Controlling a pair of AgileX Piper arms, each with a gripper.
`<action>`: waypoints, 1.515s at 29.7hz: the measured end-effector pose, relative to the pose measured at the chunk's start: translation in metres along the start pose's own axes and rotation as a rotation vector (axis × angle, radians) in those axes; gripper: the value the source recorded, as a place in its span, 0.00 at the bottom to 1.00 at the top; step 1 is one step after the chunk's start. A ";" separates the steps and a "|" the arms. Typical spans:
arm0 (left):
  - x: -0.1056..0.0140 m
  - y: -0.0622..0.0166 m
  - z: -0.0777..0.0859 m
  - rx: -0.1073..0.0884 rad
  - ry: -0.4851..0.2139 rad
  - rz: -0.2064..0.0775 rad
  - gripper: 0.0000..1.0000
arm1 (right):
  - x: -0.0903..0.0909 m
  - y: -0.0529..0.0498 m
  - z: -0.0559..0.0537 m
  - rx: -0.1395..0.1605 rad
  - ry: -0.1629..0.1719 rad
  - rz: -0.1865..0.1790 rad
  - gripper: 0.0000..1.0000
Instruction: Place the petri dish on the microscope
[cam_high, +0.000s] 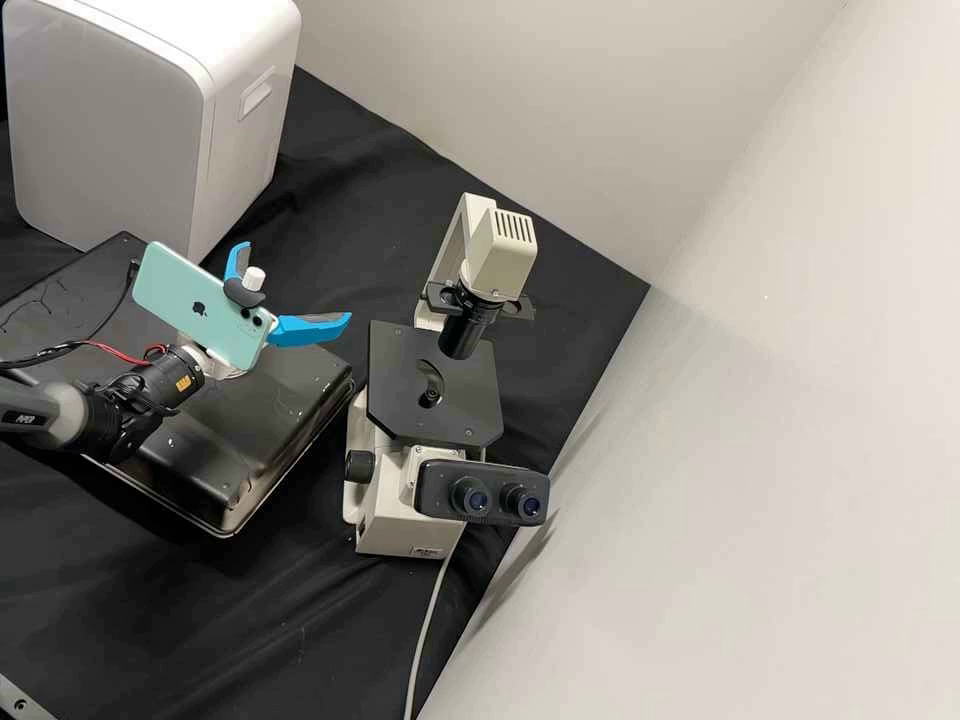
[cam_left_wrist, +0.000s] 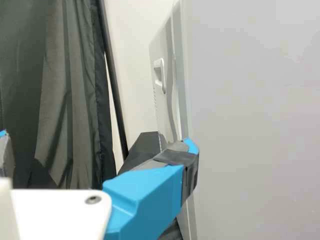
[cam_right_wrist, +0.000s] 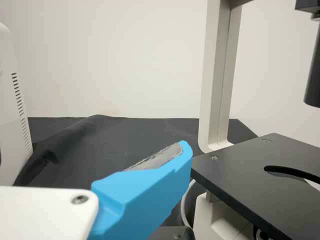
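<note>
The white microscope (cam_high: 385, 500) stands mid-bench with a black stage (cam_high: 395, 395) under its dark lens barrel (cam_high: 462, 325). My right gripper (cam_high: 296, 284) hovers left of the stage, open, its two blue fingers spread wide with nothing between them. In the right wrist view one blue finger (cam_right_wrist: 150, 180) lies just short of the stage's (cam_right_wrist: 250, 175) near corner, beside the microscope's white pillar (cam_right_wrist: 217, 75). My left gripper (cam_left_wrist: 96, 141) is open and holds nothing. One taped finger (cam_left_wrist: 170, 170) is close to a white appliance (cam_left_wrist: 240, 100).
A glossy black flat box (cam_high: 250, 440) lies under the right arm, left of the microscope. A big white appliance (cam_high: 150, 110) stands at the back left. A grey wall (cam_high: 760, 450) borders the bench on the right. A cable (cam_high: 425, 640) runs from the microscope toward the front.
</note>
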 end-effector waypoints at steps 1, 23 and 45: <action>0.000 0.0000 0.000 0.000 0.000 0.000 1.00 | 0.000 0.000 0.000 0.000 0.000 0.000 1.00; -0.038 -0.0028 0.023 -0.025 -0.090 -0.028 1.00 | 0.000 0.000 0.000 0.000 0.000 0.000 1.00; -0.142 -0.0111 0.057 -0.087 -0.398 0.044 1.00 | 0.000 0.000 0.000 0.000 0.000 0.000 1.00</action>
